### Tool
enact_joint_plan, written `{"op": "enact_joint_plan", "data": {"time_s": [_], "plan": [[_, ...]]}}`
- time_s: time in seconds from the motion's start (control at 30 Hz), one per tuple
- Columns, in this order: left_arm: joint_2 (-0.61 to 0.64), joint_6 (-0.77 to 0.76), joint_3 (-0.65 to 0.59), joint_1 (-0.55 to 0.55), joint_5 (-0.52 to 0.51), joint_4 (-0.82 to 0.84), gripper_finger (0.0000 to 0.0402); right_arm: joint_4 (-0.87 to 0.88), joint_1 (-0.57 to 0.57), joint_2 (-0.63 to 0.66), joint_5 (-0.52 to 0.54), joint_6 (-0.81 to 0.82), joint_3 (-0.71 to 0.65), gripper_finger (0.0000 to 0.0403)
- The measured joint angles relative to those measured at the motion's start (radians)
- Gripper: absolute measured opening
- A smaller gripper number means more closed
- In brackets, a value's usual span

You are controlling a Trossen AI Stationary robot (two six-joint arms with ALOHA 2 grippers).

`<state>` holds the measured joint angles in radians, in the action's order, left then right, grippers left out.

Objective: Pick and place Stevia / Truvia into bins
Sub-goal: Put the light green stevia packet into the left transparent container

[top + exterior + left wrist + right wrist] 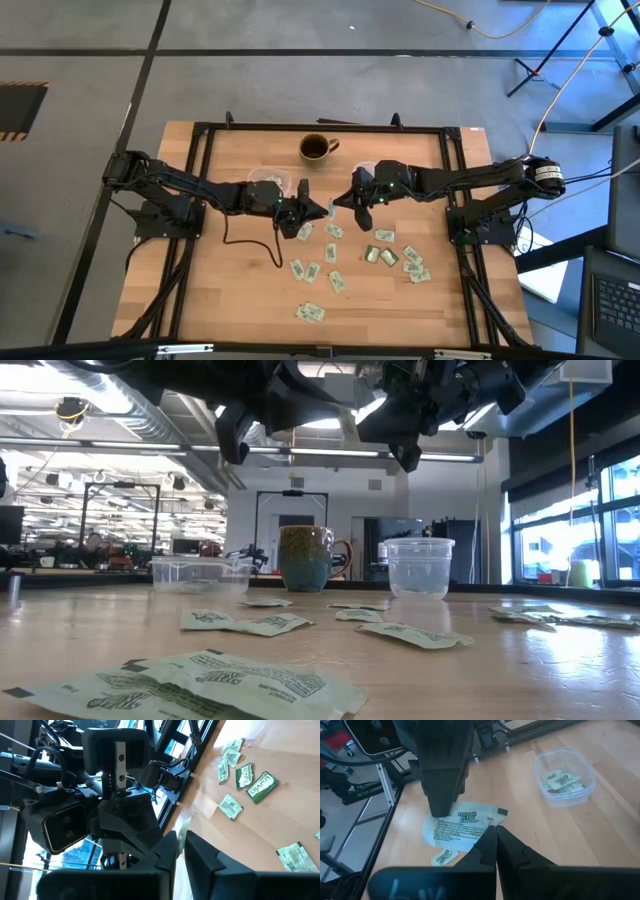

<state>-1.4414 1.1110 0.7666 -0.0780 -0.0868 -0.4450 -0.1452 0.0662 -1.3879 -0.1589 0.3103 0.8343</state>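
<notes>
Pale green and white sachets (331, 254) lie flat and scattered over the wooden table, with a couple of darker olive ones (388, 258) among them. One sachet (462, 825) hangs pinched between both grippers. The clear shallow tub (564, 777) holds a few sachets; the clear round cup (418, 566) stands upright

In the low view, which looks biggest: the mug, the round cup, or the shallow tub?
1. Mug looks biggest; it is tallest.
2. Round cup and shallow tub: unsure. The cup is taller, the tub wider, and their nearness to the camera may differ.
</notes>
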Motion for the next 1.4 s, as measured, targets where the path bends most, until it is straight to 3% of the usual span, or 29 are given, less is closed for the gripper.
{"op": "enact_joint_plan", "data": {"time_s": [0.13,0.43,0.77,1.03,1.3,1.4], "plan": [[0.0,-0.001,0.0,0.0,-0.001,0.001,0.0005,0.0,0.0,0.0,0.0,-0.003,0.0,0.0],[0.0,-0.081,0.0,0.0,-0.015,0.039,0.0002,0.023,0.0,0.0,0.0,-0.087,0.0,0.0008],[0.0,-0.208,0.0,-0.001,-0.092,0.075,0.0002,0.206,0.0,0.051,0.035,-0.14,-0.001,0.0118],[0.027,-0.495,0.0,0.017,-0.247,0.337,0.0002,0.466,0.0,0.092,0.047,-0.101,-0.001,0.0137],[0.079,-0.736,-0.001,0.087,-0.398,0.644,0.0002,0.556,0.0,0.077,0.051,-0.051,0.0,0.0137],[0.109,-0.82,-0.001,0.115,-0.406,0.741,0.0002,0.577,0.0,0.076,0.07,-0.016,0.0,0.0137]]}}
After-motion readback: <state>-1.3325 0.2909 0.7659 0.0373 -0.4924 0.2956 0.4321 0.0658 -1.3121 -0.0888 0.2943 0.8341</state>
